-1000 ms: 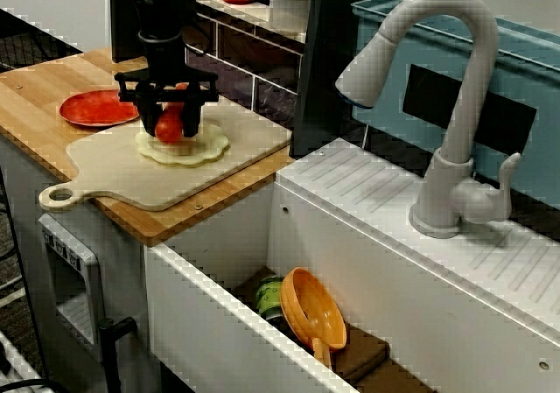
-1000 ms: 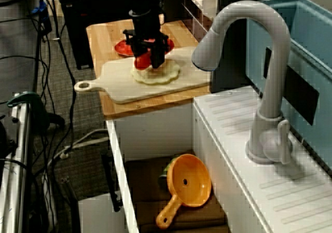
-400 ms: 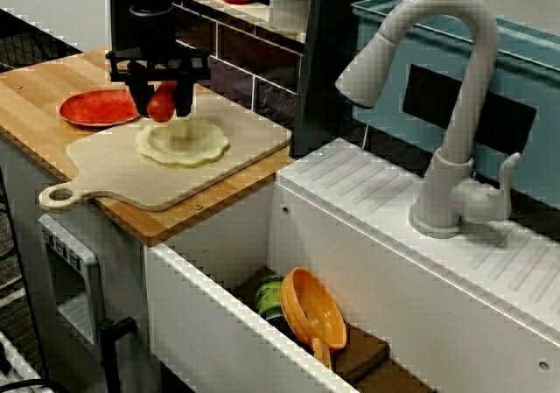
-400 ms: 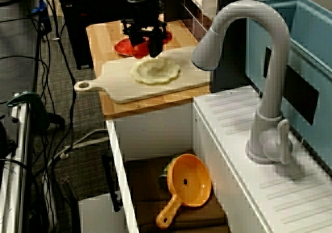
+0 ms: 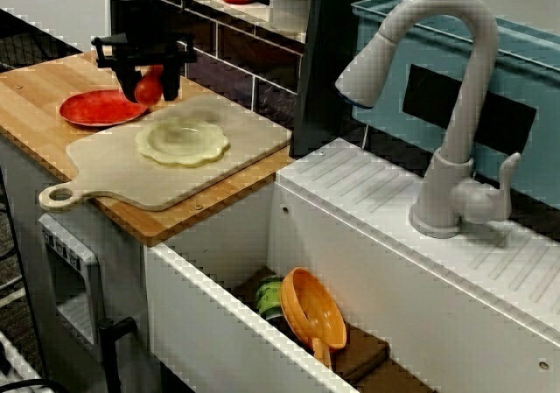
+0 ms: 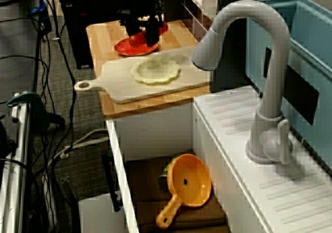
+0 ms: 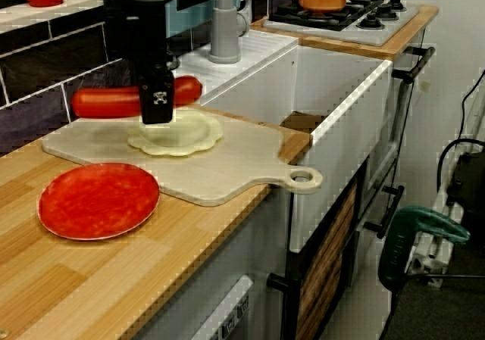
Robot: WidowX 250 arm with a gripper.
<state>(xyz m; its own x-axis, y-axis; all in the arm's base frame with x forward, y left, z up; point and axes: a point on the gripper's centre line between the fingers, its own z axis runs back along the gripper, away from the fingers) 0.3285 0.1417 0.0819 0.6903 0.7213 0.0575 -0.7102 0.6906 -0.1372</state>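
Sausage (image 7: 102, 102) clamped crosswise in gripper (image 7: 157, 107), upper left of the view from the side, in the air clear of yellow dish, board (image 7: 242, 162) and plate (image 7: 98, 200); set down nowhere.

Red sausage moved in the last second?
Yes. The red sausage has lifted off the yellow dish and shifted toward the red plate, judged against the cutting board.

Black arm (image 5: 136, 8), white-marked black end effector (image 7: 158, 107)
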